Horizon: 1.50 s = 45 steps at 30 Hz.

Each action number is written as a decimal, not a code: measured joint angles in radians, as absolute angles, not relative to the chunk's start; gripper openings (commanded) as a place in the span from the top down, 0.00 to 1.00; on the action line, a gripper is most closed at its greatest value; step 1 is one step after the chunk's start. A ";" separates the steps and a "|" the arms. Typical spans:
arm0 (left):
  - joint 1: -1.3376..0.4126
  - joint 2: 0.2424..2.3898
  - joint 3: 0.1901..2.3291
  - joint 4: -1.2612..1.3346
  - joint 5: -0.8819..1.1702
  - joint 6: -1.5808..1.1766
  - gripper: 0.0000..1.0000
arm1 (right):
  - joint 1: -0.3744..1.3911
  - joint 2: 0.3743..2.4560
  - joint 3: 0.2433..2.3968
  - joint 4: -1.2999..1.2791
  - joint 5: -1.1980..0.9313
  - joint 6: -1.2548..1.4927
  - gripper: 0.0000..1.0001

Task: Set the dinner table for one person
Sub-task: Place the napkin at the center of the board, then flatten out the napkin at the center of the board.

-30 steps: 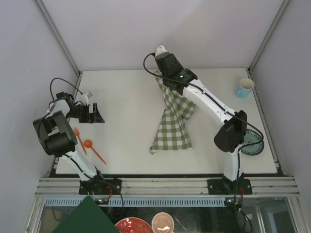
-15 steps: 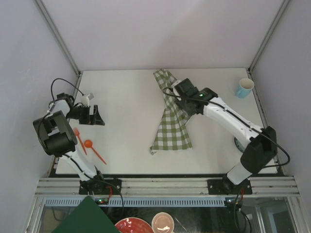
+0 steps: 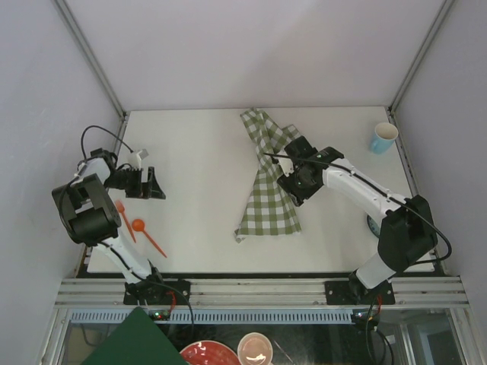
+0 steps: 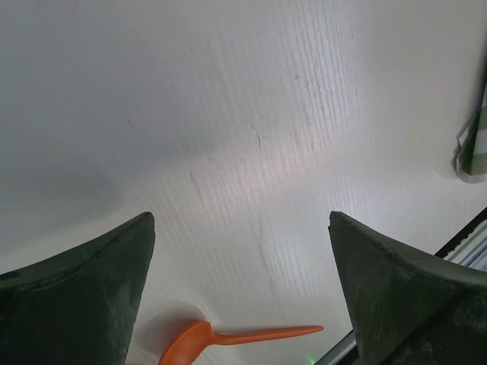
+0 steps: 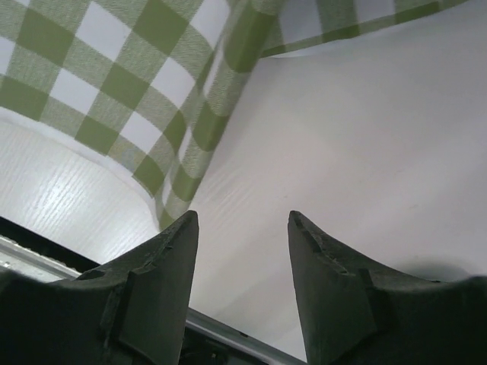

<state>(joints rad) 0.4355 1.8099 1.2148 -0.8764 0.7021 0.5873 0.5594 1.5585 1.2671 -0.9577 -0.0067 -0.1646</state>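
A: Any writing, label or number to read here?

B: None. The checked cloth (image 3: 268, 199) shows only green and white squares, and the bench (image 3: 198, 152) is bare of print.

A: The blue cup (image 3: 384, 138) at two o'clock?

B: Too small to tell.

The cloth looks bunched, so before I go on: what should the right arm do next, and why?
Probably lower the right claw onto the cloth at its right edge and pinch it to spread it: the claw hangs open and empty beside it, and the cloth lies in a narrow, folded strip.
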 measured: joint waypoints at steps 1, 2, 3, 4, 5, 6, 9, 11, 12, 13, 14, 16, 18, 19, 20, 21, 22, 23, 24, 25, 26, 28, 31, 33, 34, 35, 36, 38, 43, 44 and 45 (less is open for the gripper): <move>0.435 1.810 1.211 -0.876 0.702 0.587 0.00 | 0.564 1.562 1.264 -0.958 -0.015 -0.165 0.48; 0.435 1.810 1.207 -0.876 0.702 0.587 0.00 | 0.570 1.564 1.263 -0.958 -0.022 -0.165 0.48; 0.435 1.808 1.204 -0.877 0.702 0.587 0.00 | 0.577 1.564 1.263 -0.957 -0.029 -0.165 0.48; 0.435 1.807 1.201 -0.876 0.702 0.587 0.00 | 0.582 1.564 1.263 -0.956 -0.035 -0.165 0.48; 0.435 1.806 1.198 -0.873 0.702 0.587 0.00 | 0.590 1.564 1.263 -0.955 -0.039 -0.165 0.48; 0.435 1.805 1.195 -0.873 0.702 0.587 0.00 | 0.593 1.566 1.263 -0.955 -0.046 -0.165 0.48; 0.435 1.805 1.185 -0.868 0.702 0.587 0.00 | 0.604 1.574 1.263 -0.955 -0.059 -0.166 0.48; 0.435 1.805 1.184 -0.868 0.702 0.587 0.00 | 0.606 1.585 1.263 -0.955 -0.067 -0.168 0.48; 0.435 1.805 1.184 -0.867 0.702 0.587 0.00 | 0.609 1.592 1.263 -0.955 -0.070 -0.168 0.48; 0.435 1.805 1.184 -0.865 0.702 0.587 0.00 | 0.611 1.600 1.263 -0.954 -0.070 -0.169 0.48; 0.435 1.805 1.184 -0.864 0.702 0.587 0.00 | 0.612 1.608 1.263 -0.953 -0.070 -0.169 0.48; 0.435 1.805 1.183 -0.861 0.702 0.588 0.00 | 0.615 1.627 1.263 -0.952 -0.070 -0.172 0.49; 0.435 1.803 1.179 -0.856 0.702 0.589 0.00 | 0.620 1.644 1.263 -0.950 -0.070 -0.175 0.49; 0.435 1.803 1.175 -0.855 0.702 0.590 0.00 | 0.622 1.650 1.263 -0.948 -0.070 -0.176 0.49; 0.435 1.801 1.172 -0.855 0.702 0.592 0.00 | 0.624 1.656 1.263 -0.945 -0.070 -0.176 0.49; 0.435 1.800 1.169 -0.855 0.702 0.595 0.00 | 0.625 1.660 1.263 -0.941 -0.070 -0.177 0.50; 0.435 1.799 1.166 -0.854 0.702 0.595 0.00 | 0.625 1.665 1.263 -0.937 -0.070 -0.179 0.51; 0.436 1.798 1.164 -0.855 0.703 0.596 0.00 | 0.625 1.670 1.263 -0.933 -0.070 -0.180 0.52; 0.436 1.797 1.163 -0.855 0.703 0.597 0.00 | 0.625 1.675 1.262 -0.929 -0.069 -0.181 0.53; 0.437 1.797 1.161 -0.855 0.704 0.597 0.00 | 0.625 1.681 1.262 -0.926 -0.069 -0.182 0.54; 0.437 1.796 1.160 -0.855 0.706 0.599 0.00 | 0.624 1.690 1.262 -0.921 -0.068 -0.183 0.55; 0.439 1.793 1.159 -0.857 0.711 0.605 0.00 | 0.625 1.705 1.258 -0.911 -0.065 -0.185 0.57; 0.440 1.781 1.158 -0.860 0.718 0.614 0.00 | 0.628 1.719 1.250 -0.904 -0.056 -0.187 0.64; 0.442 1.770 1.155 -0.862 0.720 0.619 0.00 | 0.630 1.719 1.245 -0.899 -0.052 -0.191 0.75; 0.442 1.760 1.150 -0.863 0.722 0.622 0.00 | 0.630 1.719 1.244 -0.896 -0.051 -0.194 0.86; 0.442 1.754 1.146 -0.865 0.722 0.623 0.00 | 0.630 1.719 1.243 -0.891 -0.050 -0.197 0.99; 0.443 1.749 1.143 -0.868 0.725 0.625 0.00 | 0.630 1.719 1.242 -0.887 -0.049 -0.199 1.00; 0.443 1.745 1.141 -0.875 0.729 0.631 0.00 | 0.630 1.719 1.242 -0.883 -0.043 -0.196 1.00; 0.447 1.744 1.141 -0.878 0.730 0.640 0.00 | 0.643 1.719 1.289 -0.944 -0.052 -0.183 1.00; 0.448 1.744 1.141 -0.878 0.730 0.640 0.00 | 0.647 1.719 1.318 -0.969 -0.062 -0.179 1.00; 0.449 1.744 1.141 -0.878 0.730 0.640 0.00 | 0.651 1.719 1.358 -0.997 -0.075 -0.177 1.00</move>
<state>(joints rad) 0.4492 1.7443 1.1408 -0.8780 0.7300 0.6403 0.6514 1.7187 1.3582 -0.9966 -0.0750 -0.1772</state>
